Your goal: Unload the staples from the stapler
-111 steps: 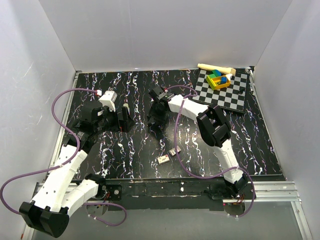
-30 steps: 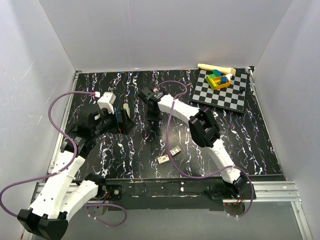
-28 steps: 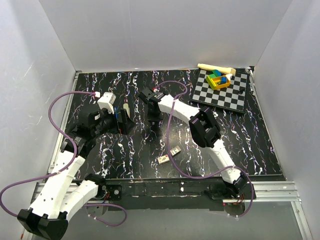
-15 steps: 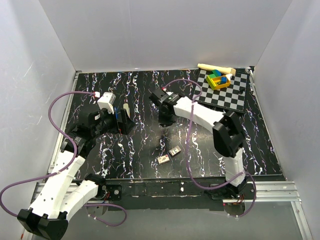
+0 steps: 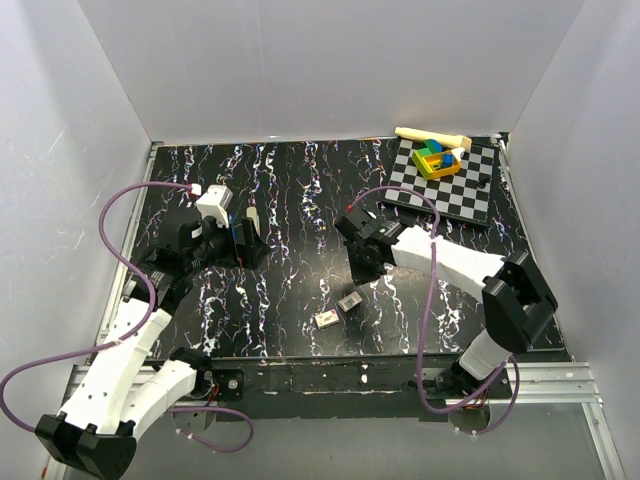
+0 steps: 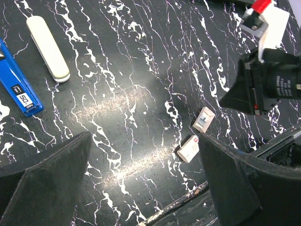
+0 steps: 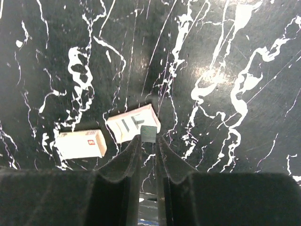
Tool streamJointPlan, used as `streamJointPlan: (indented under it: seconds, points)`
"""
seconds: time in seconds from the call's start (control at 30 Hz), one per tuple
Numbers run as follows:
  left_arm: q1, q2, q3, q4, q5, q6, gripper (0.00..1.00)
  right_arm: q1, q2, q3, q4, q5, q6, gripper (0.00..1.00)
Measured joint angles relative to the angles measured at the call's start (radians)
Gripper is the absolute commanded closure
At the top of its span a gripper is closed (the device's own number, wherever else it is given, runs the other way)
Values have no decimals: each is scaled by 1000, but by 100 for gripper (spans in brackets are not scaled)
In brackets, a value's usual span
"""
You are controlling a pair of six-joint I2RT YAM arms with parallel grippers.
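The stapler lies opened on the black marbled table: its blue body [image 6: 18, 85] and beige-grey top cover [image 6: 47, 47] are side by side at the upper left of the left wrist view. In the top view the blue body [image 5: 232, 223] and cover [image 5: 253, 218] sit just behind my left gripper [image 5: 244, 246]. My left gripper [image 6: 144, 137] is wide open and empty above the table. My right gripper [image 7: 149, 137] is shut on a small grey staple strip [image 7: 149, 133], just above an open white staple box [image 7: 129, 125]. In the top view it [image 5: 361, 270] hovers behind the boxes.
A closed white staple box [image 7: 80, 143] lies beside the open one; both boxes show in the top view [image 5: 349, 302] [image 5: 326, 320]. A checkered board [image 5: 450, 185] with a colourful block toy [image 5: 436, 160] and a wooden stick [image 5: 430, 135] sits at the back right.
My right arm has swung away from the stapler, to the right and toward the front, and now hangs over the staple boxes. The left arm has barely moved.
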Motion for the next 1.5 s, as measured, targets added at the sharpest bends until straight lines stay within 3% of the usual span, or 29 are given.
streamJointPlan:
  seconds: [0.3, 1.5]
  points:
    - [0, 14, 5, -4, -8, 0, 2, 8, -102, -103, 85, -72, -69, 86]
    - [0, 42, 32, -11, -15, 0, 2, 70, 6, -114, 130, -112, -101, 87]
